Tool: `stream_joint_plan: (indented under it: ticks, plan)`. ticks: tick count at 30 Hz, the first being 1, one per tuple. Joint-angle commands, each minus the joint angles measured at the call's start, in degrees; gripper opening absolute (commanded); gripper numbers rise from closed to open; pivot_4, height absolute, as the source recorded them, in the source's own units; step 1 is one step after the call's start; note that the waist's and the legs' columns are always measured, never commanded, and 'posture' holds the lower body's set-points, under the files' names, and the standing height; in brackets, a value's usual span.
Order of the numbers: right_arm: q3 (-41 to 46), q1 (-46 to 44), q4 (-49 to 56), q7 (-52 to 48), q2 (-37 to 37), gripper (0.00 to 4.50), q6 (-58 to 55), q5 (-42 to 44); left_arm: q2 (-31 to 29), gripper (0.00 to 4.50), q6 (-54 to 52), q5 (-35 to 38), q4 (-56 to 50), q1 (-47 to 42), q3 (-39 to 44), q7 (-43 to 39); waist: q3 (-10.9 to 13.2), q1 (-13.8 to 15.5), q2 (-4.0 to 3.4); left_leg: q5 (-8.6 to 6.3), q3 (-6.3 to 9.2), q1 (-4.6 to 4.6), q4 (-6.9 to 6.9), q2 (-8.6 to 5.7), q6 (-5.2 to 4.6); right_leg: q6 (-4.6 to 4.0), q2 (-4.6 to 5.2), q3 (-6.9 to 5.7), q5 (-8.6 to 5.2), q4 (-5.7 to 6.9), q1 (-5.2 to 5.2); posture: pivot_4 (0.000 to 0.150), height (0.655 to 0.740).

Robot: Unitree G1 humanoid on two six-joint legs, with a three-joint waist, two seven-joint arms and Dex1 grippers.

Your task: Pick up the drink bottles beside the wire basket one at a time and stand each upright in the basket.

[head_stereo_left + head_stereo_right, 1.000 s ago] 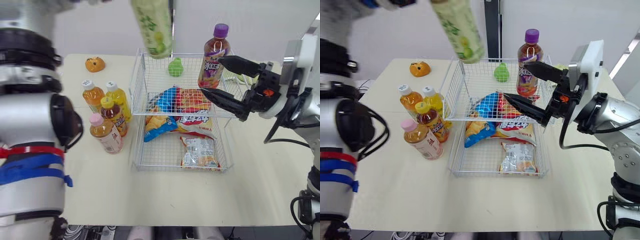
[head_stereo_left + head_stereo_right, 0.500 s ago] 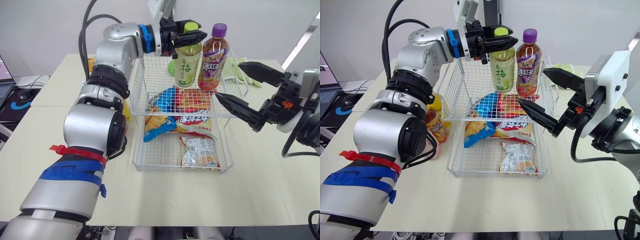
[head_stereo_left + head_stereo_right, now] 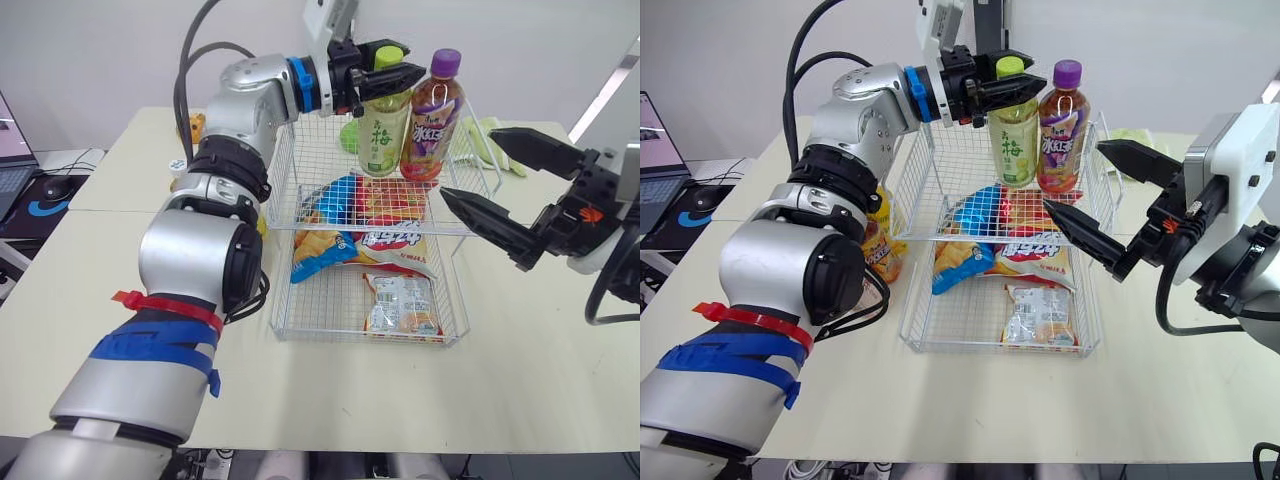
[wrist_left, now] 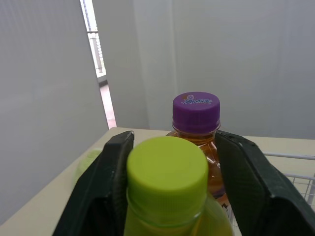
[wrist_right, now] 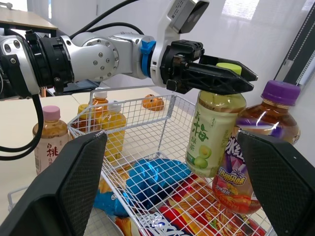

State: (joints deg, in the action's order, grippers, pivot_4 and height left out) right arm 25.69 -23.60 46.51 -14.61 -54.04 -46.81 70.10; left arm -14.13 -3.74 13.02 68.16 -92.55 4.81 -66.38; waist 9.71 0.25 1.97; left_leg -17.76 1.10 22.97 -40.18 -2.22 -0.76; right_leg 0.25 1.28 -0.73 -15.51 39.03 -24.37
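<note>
Found two bottles upright at far end of wire basket [image 3: 283, 165]: purple-capped bottle [image 3: 431, 118] standing free, green-capped bottle [image 3: 382, 125] just beside it, touching or nearly so. Saw left gripper [image 3: 397, 76] opening at neck of green-capped bottle, just under cap; could not tell whether its base sat on the wire. Saw right gripper [image 3: 470, 166] wide apart, carrying nothing, off right side of basket above table [image 3: 545, 365].

Judged task partway along: one bottle placed, a second in position and just being let go. Counted at least three left on table by basket's left side, among them pink-capped bottle [image 5: 48, 140] and yellow-liquid bottle [image 5: 112, 132]. Judged release of the green-capped one to be the step in hand.

Read Chinese characters only. Made out "梅" on green-capped label, above printed green fruit. Made out "白桃" on pink-capped label. Took the purple-capped label for "冰红", not certain. Could not read print on snack packets [image 3: 388, 215] lying in basket.
</note>
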Motion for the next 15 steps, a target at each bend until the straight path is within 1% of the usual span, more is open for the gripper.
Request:
stream_joint_plan:
  ticks: [1,3,9,13,15]
  plan:
    - [1.25,-0.12,0.71,0.15,-1.23,4.50,1.91,1.22,-0.53,3.94,0.30,-0.11,-1.36,-1.12,0.98,-0.12,0.00,-0.01,0.00,0.00,0.00,0.00,0.00,0.00,0.00,0.00,0.00,0.00,0.00,0.00,0.00,0.150,0.7400]
    - [0.76,-0.22,0.33,-0.25,-1.36,4.50,2.27,1.25,-1.43,4.48,-0.36,0.40,-1.78,-1.43,1.63,-0.29,0.00,-0.01,0.00,0.00,0.00,-0.01,0.00,0.00,0.00,0.00,0.00,0.00,0.00,0.00,0.00,0.150,0.7400]
    - [-1.77,-1.30,-1.59,-3.27,-1.15,4.50,3.84,0.39,-6.82,4.48,-3.25,1.77,-4.99,0.36,3.42,-2.04,0.00,-0.35,-0.01,0.00,0.00,-0.03,0.00,0.02,0.00,0.00,-0.03,0.00,0.00,0.04,0.00,0.150,0.7400]
    - [-4.52,-2.99,-3.85,-6.95,-0.54,4.50,5.38,-0.89,-12.69,4.48,-8.80,4.16,-13.44,5.53,5.40,-2.91,-0.02,-0.52,-0.03,0.01,-0.01,-0.07,0.01,0.03,0.00,0.00,-0.03,0.02,0.00,0.05,0.00,0.150,0.7400]
    - [-6.66,-4.81,-5.82,-9.58,0.28,4.50,6.37,-2.04,-16.90,4.48,-11.93,5.48,-19.88,10.39,7.39,-0.84,-0.02,-0.58,-0.03,0.01,0.01,-0.08,0.00,0.04,0.01,0.00,-0.03,0.02,0.00,0.06,0.00,0.150,0.7400]
